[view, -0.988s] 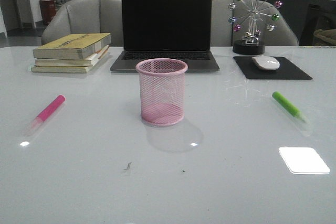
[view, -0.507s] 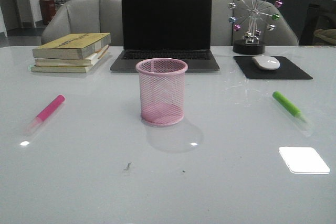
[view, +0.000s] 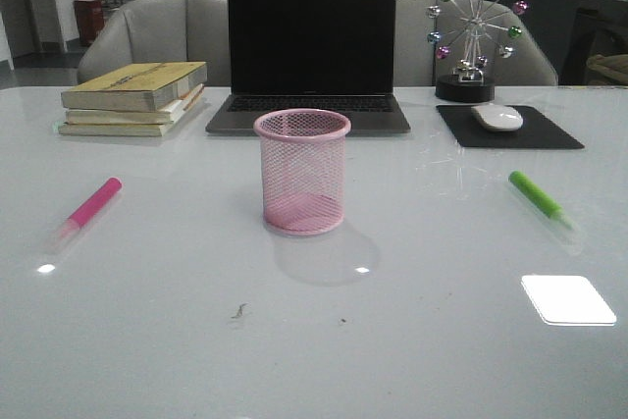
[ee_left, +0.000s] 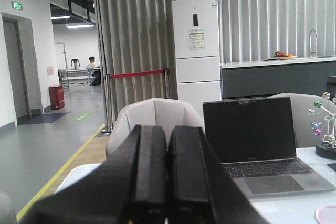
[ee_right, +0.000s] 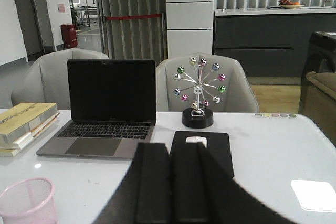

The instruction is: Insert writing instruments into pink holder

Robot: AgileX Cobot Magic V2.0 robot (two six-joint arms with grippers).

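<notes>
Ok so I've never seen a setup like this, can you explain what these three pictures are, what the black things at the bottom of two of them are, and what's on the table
This is a robot with two arms, each ending in a gripper. One picture comes from a camera looking forward over the table; neither arm shows in it. The other two come from cameras on the arms' wrists. The black bars at the bottom are the left gripper and the right gripper. Each has its fingers pressed together and holds nothing.

On the white table a pink mesh cup stands in the middle and looks empty. A pink marker lies to its left and a green marker to its right, both flat and apart from the cup. Farther back are a stack of books, an open laptop with a dark screen, a mouse on a black pad, and a little wheel-shaped desk ornament.
</notes>
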